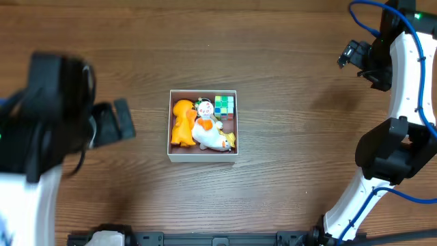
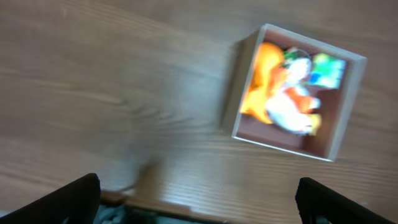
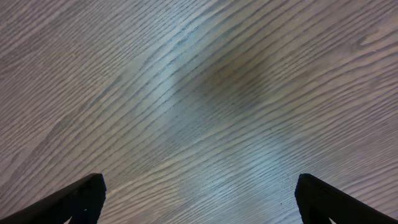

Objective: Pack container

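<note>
While the right wrist shows table [image 3: 199, 93], overhead shows the container [image 1: 203, 156].

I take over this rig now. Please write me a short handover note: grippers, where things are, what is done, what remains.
Left gripper: open, empty, above the table, left of the container.
Right gripper: open, empty, over bare wood, far to the container's right.
Container: mid-table, holding an orange toy, a white toy and a coloured cube.
Done: those toys are packed.
Left: no loose toy in view; packing looks finished. No lid seen.
</note>
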Controlling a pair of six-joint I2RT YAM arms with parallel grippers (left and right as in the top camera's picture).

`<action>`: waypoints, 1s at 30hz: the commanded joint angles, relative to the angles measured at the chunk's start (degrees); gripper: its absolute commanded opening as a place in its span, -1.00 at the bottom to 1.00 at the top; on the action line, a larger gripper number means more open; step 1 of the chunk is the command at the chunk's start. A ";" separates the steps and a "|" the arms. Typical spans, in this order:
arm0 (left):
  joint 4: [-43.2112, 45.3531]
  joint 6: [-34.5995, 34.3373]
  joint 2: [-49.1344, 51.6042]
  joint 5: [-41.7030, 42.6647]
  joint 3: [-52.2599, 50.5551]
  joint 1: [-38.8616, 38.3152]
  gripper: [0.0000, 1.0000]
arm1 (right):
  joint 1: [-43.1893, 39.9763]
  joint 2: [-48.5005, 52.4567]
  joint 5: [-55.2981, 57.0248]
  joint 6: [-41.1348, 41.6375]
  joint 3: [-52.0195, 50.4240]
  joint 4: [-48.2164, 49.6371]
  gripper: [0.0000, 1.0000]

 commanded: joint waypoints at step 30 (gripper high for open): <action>0.66 7.39 -25.83 18.40 -2.03 -0.04 1.00 | 0.15 -0.85 0.55 -0.15 0.09 0.02 1.00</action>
